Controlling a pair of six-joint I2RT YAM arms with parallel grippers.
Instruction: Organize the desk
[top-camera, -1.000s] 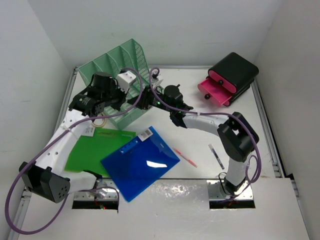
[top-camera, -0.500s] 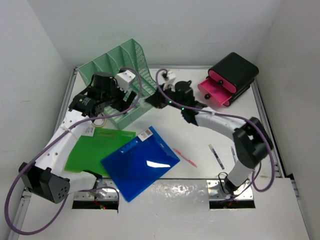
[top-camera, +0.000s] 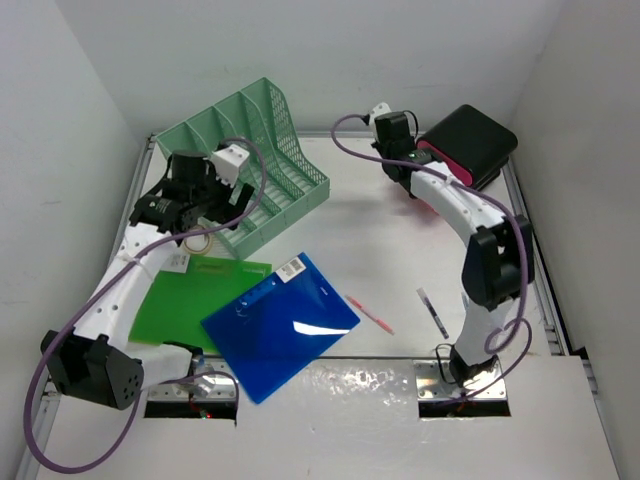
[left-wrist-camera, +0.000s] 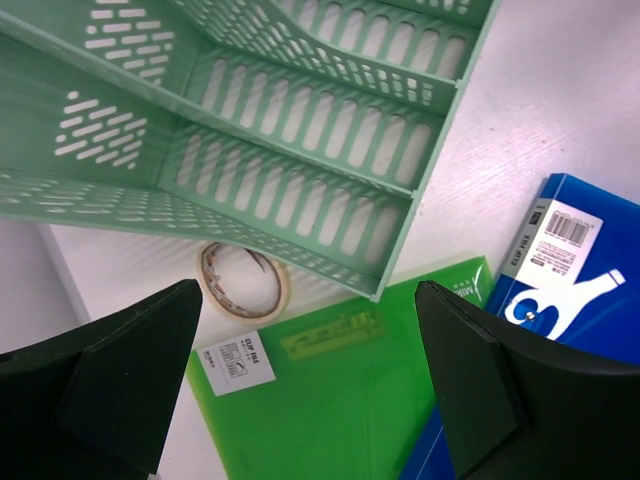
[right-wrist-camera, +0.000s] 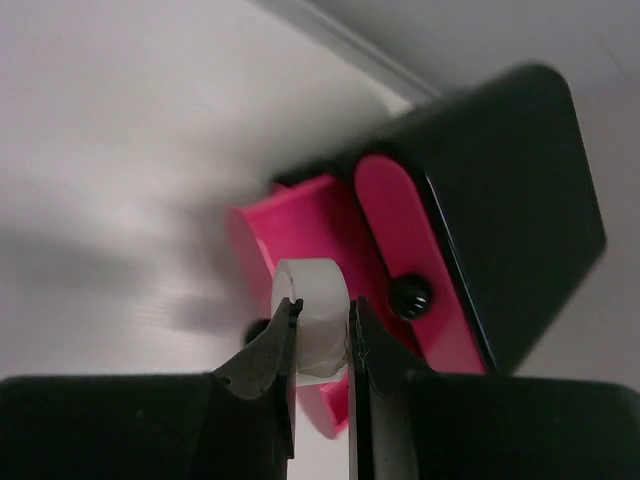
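The white desk (top-camera: 400, 260) carries everything. My right gripper (right-wrist-camera: 322, 318) is shut on a small white tape roll (right-wrist-camera: 312, 290) and holds it just above the open pink drawer (right-wrist-camera: 290, 225) of the black-and-pink drawer box (top-camera: 470, 145). From above, this gripper (top-camera: 405, 165) sits at the box's left side. My left gripper (left-wrist-camera: 305, 310) is open wide with nothing between its fingers. It hovers over the left end of the mint-green file rack (left-wrist-camera: 300, 170). From above, the left gripper (top-camera: 200, 195) is at the rack's near-left corner.
A beige tape ring (left-wrist-camera: 245, 280) lies on the desk by the rack (top-camera: 255, 150). A blue folder (top-camera: 280, 325) overlaps the green file (top-camera: 185, 300). A pink pen (top-camera: 370, 314) and a black pen (top-camera: 433, 312) lie to the right of the folders. Metal rails (top-camera: 528, 250) edge the desk.
My right arm swung from the front of the rack across to the drawer box. My left gripper opened and drew back a little to the left.
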